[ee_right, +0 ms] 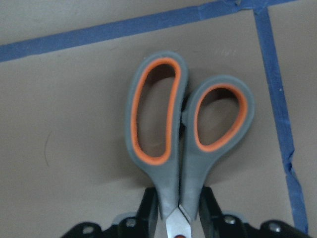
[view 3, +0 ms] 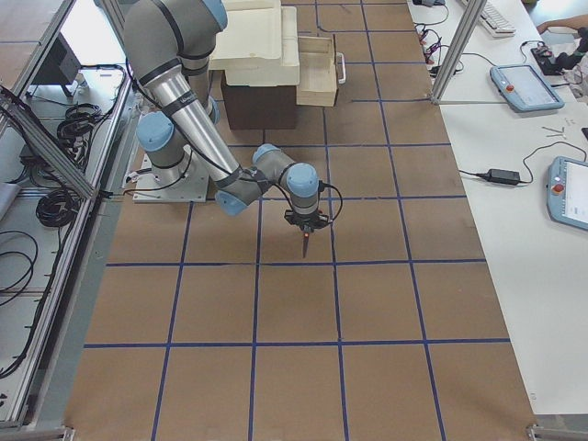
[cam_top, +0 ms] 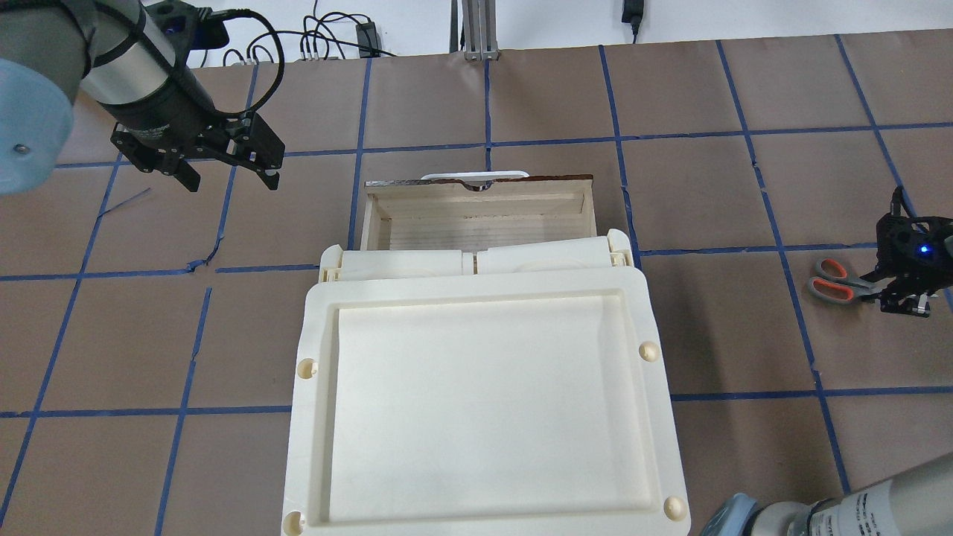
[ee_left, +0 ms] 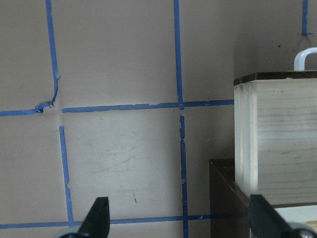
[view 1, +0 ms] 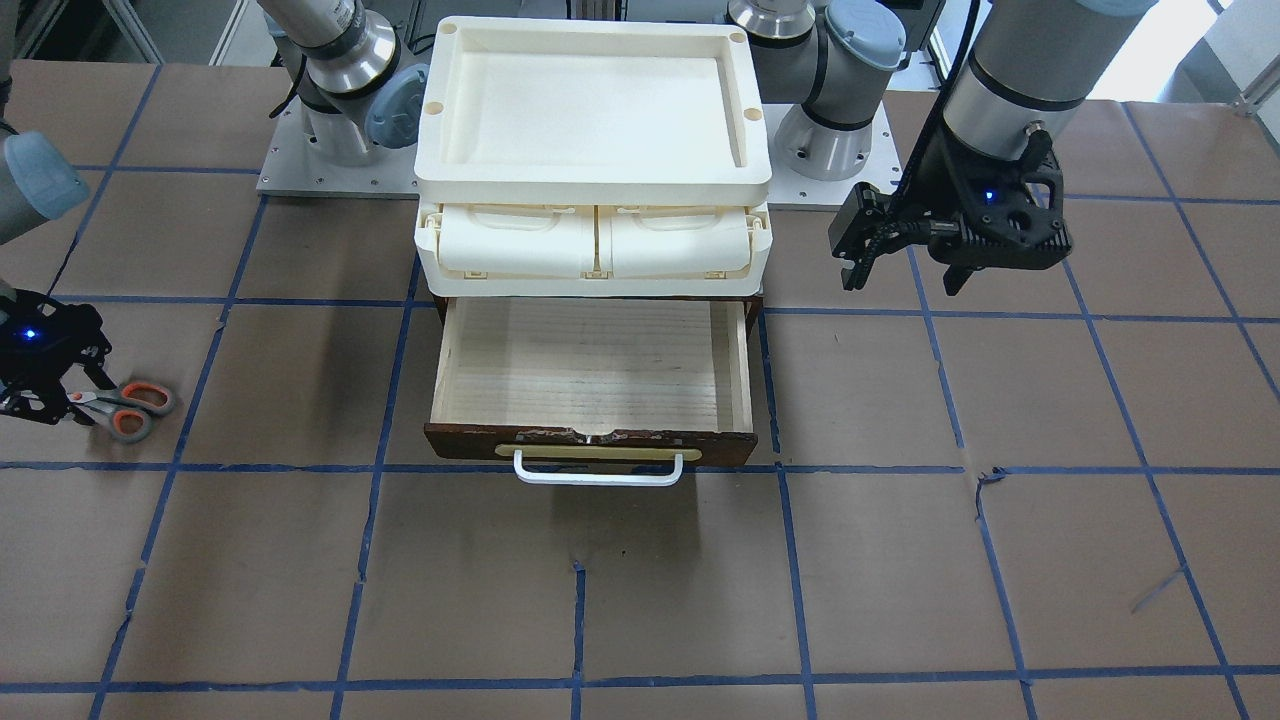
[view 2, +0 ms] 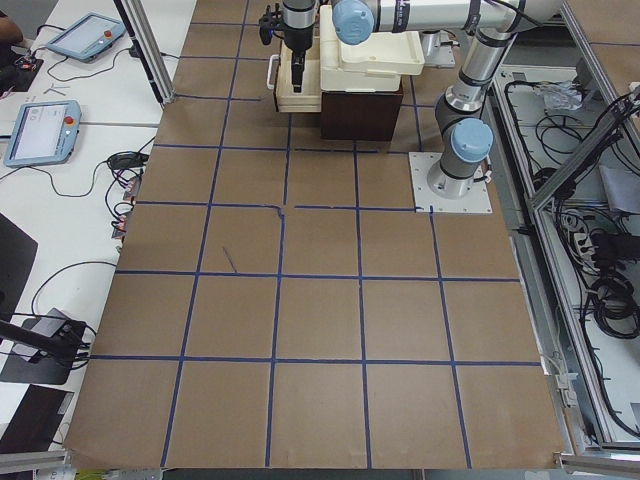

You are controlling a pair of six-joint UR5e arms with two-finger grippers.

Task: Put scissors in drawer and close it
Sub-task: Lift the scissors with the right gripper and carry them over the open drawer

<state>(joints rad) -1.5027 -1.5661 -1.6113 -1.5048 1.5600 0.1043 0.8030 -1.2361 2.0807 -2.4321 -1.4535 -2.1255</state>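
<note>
One pair of scissors, one pulled-out drawer, two claws over the desk.
The right claw is low on the desk's right side, clenched on the scissors near the pivot, well apart from the drawer. The left claw hangs raised beside the drawer, pointing down, spread wide and empty.

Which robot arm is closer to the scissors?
Right. The right end effector is at the scissors, fingers pressed on both sides just below the handles. The left end effector hangs open far away, beyond the other side of the drawer.
</note>
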